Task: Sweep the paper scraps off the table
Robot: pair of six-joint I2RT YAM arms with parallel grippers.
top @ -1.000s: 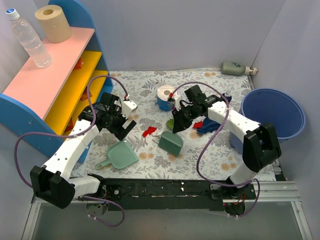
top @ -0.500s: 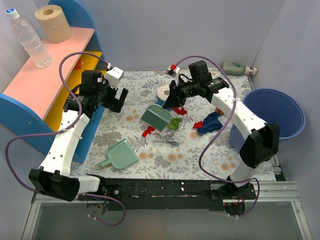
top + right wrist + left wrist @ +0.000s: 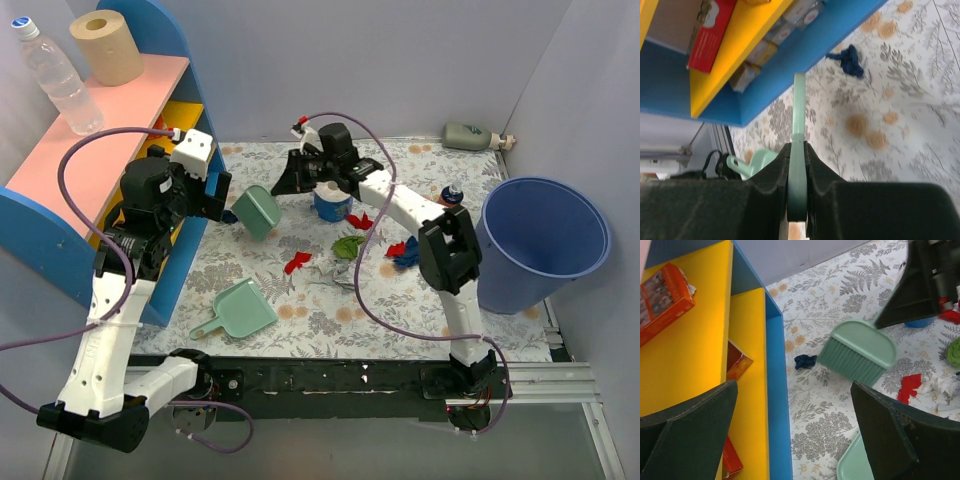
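The right gripper [image 3: 797, 148] is clamped tight on the handle of one mint-green hand brush [image 3: 257, 212], with no gap showing between its fingers and the handle. The brush hangs tilted, bristles pointing down toward the table [image 3: 440, 320]; whether they touch the cloth cannot be told. The left gripper [image 3: 793, 387] is spread wide and grips nothing. It hovers on the shelf side of the brush, over the edge of the blue and yellow shelf [image 3: 772, 390].

Seven paper scraps can be counted. One small dark blue wad [image 3: 805, 361] lies just beside the bristle edge, between the brush and the shelf. The other six lie past the brush's opposite side, toward the right arm's base:
- three red scraps [image 3: 297, 263] [image 3: 360, 221] [image 3: 397, 248]
- one green scrap [image 3: 348, 245]
- one grey-white scrap [image 3: 325, 275], touching the nearest red one
- one larger dark blue scrap [image 3: 412, 255], the farthest from the brush

One mint-green dustpan [image 3: 238, 310] rests flat on the cloth, nearer the arm bases than the brush and apart from every scrap. One blue-wrapped tissue roll [image 3: 330, 203] stands just beyond the right gripper. One blue bucket [image 3: 545, 240] sits well away from the brush, on the table at its right edge.
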